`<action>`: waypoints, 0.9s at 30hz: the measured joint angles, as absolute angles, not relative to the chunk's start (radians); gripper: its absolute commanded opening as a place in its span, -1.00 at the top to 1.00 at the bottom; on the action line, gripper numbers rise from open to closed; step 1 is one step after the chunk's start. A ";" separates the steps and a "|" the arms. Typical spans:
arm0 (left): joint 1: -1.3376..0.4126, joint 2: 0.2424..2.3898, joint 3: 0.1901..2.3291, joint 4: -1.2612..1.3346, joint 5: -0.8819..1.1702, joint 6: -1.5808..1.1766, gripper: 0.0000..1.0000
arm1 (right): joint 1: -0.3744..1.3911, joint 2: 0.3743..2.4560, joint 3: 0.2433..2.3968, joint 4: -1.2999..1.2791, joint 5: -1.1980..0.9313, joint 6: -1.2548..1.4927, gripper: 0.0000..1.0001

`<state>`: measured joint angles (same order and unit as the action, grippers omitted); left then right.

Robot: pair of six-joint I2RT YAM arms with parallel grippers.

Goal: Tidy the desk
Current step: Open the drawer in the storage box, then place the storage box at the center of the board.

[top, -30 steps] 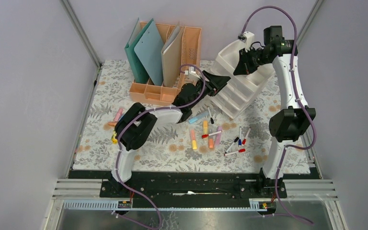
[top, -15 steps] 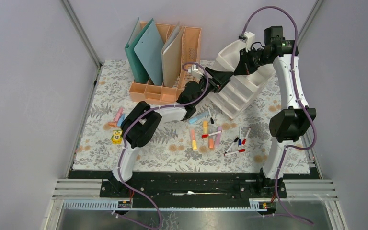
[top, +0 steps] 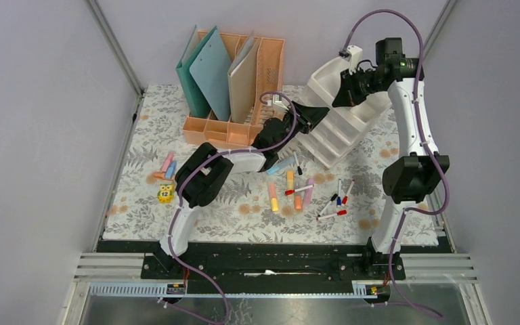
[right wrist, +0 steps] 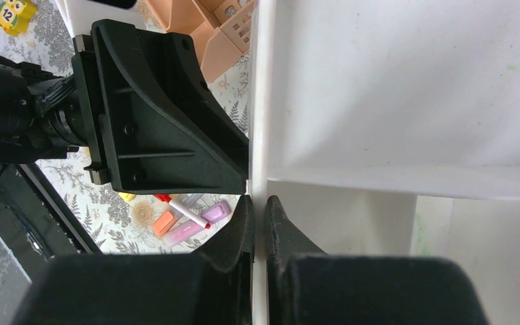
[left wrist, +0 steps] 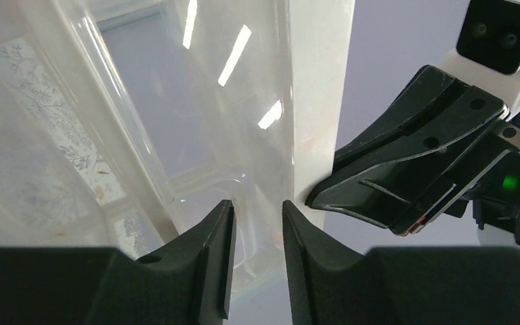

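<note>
Reaching from lower left to frame centre, elbow bent, holding left claw point(top: 317, 112) narrowly parted against white drawer unit point(top: 342, 132); grip impossible to tell. Arching high at upper right, pinching right claw point(top: 342, 95) onto tilted unit's wall. Filling mid-frame underneath: desk point(top: 237, 210).

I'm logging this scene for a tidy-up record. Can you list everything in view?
desk: one, white-grey floral cloth, under everything
file rack: one, peach, far left-centre
folders: three, two teal and one beige, standing in the file rack
drawer unit: one, white, tilted, far right-centre
highlighters and pens: roughly ten, mixed colours, loose at desk centre
small sticks: about three, pink, blue, orange, left side
owl-shaped toy: one, yellow, marked 12, left side
left hand: one, black, jaws slightly apart at the drawer unit
right hand: one, black, shut on the drawer unit's wall
</note>
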<state>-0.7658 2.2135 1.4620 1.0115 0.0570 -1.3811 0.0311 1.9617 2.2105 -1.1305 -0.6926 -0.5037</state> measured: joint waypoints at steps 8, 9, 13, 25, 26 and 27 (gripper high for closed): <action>-0.759 2.195 1.373 1.092 0.058 -1.377 0.55 | 0.033 1.951 2.170 -1.090 -0.611 -0.506 1.00; -0.758 2.190 1.359 1.101 0.060 -1.377 0.55 | 0.032 1.949 2.163 -1.080 -0.595 -0.508 1.00; -0.752 2.160 1.293 1.121 0.067 -1.378 0.53 | 0.033 1.942 2.130 -1.041 -0.540 -0.517 1.00; -0.714 2.142 1.221 1.161 0.114 -1.388 0.15 | 0.033 1.942 2.069 -0.953 -0.488 -0.555 1.00; -0.712 2.142 1.219 1.172 0.119 -1.391 0.09 | 0.033 1.942 2.057 -0.945 -0.484 -0.564 1.00; -0.709 2.142 1.218 1.182 0.126 -1.394 0.02 | 0.032 1.943 2.045 -0.938 -0.479 -0.572 1.00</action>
